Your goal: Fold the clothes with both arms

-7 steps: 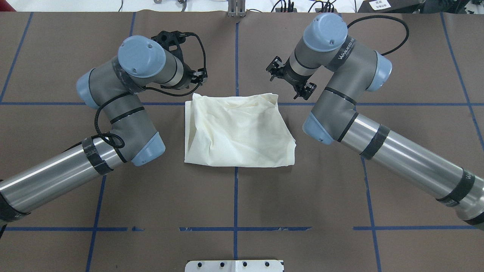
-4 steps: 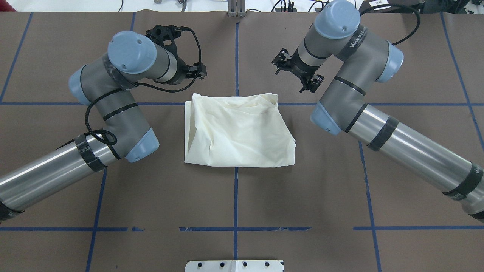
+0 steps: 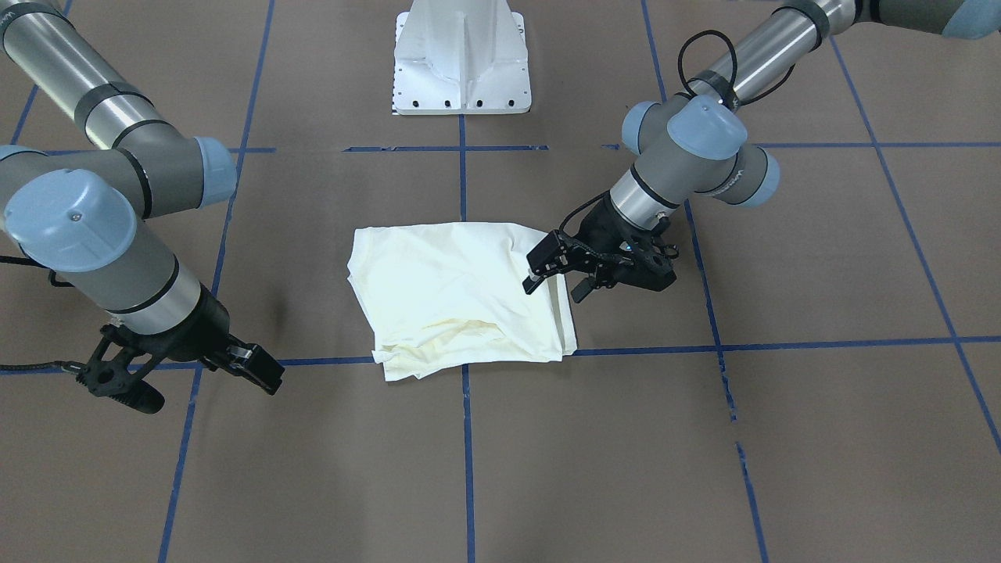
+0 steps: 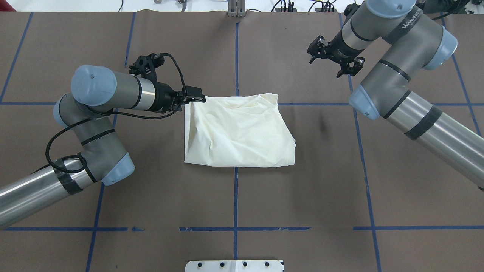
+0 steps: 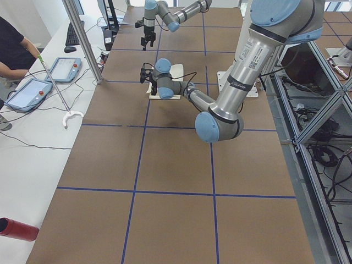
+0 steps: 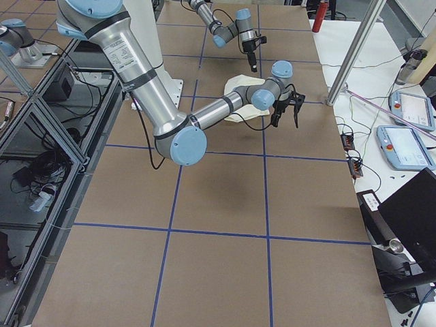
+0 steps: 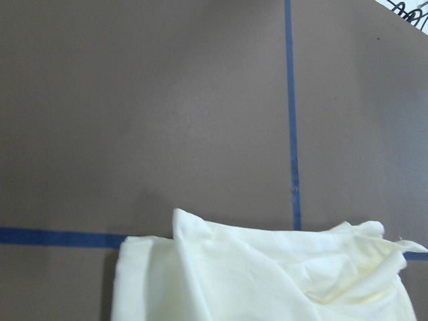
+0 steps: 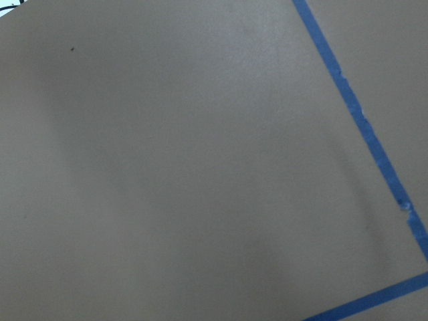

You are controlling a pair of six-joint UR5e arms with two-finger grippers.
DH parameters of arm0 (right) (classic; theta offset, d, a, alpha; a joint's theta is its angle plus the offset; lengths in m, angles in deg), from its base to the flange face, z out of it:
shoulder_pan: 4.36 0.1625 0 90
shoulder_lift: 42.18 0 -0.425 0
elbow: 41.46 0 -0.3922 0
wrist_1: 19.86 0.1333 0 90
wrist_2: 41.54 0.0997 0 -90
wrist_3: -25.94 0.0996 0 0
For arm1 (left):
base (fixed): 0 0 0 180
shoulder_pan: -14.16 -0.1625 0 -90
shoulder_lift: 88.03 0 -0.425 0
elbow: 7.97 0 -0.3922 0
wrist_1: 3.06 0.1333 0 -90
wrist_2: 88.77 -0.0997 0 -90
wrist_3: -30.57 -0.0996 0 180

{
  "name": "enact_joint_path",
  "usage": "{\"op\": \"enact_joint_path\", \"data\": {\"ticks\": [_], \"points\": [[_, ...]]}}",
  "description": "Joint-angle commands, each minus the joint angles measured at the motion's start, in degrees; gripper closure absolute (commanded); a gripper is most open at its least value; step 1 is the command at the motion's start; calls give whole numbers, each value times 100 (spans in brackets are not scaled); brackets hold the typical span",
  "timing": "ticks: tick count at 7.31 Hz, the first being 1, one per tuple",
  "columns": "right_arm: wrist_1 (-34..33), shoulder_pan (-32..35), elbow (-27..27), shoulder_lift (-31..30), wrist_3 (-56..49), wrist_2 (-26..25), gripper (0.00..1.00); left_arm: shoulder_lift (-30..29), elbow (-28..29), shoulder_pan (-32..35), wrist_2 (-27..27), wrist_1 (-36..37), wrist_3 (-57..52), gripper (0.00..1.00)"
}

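The shirt [image 4: 238, 132] lies folded at the middle of the surface [image 4: 151, 189]. Only plain cloth shows, and the layers beneath are hidden. The left wrist view cuts off all but its rumpled far edge. The left hand [image 3: 554, 289] is spread at the shirt's far left corner, one finger over the cloth and one off its side; whether either touches is unclear. The right hand [image 4: 324, 68] hangs wide, holding nothing, well apart beyond the far right corner. The shirt's near edge is straight, its right edge slanting. Brown surface shows broadly on every side.
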Motion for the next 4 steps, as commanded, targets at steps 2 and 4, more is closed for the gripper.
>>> {"op": "enact_joint_path", "data": {"ticks": [2,4], "points": [[-562,173,281,-27,-477,2,0,-77,581,-167,44,-816,401,0],[-676,199,361,-27,-477,2,0,-191,590,-412,53,-825,488,0]]}}
